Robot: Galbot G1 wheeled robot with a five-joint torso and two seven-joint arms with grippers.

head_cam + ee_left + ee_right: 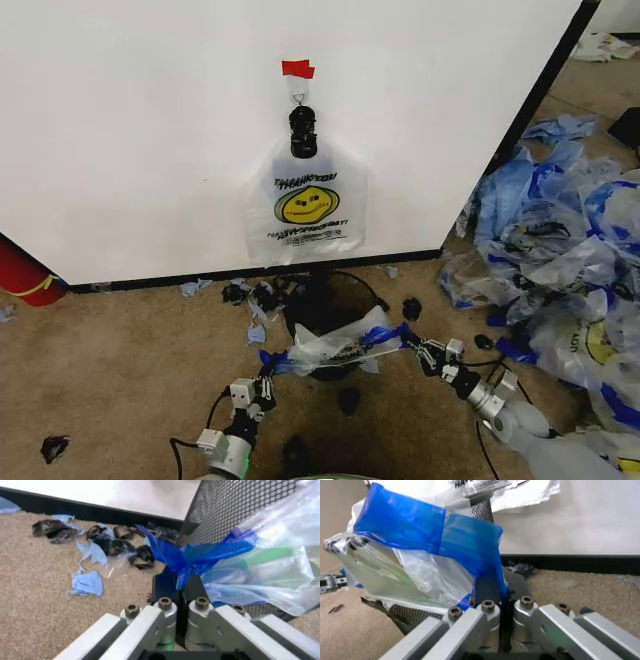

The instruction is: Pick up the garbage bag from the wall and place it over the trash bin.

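A translucent garbage bag with blue handles is stretched between my two grippers, just above the front rim of the black wire-mesh trash bin. My left gripper is shut on the bag's left blue handle. My right gripper is shut on the right blue handle. In the wrist views the left gripper and right gripper both pinch blue plastic beside the bin's mesh. A second bag with a yellow smiley hangs on the white wall from a black clip under red tape.
A big pile of bluish plastic bags covers the carpet to the right. A red cylinder stands at the wall's left foot. Torn blue and black scraps lie left of the bin by the wall's black base strip.
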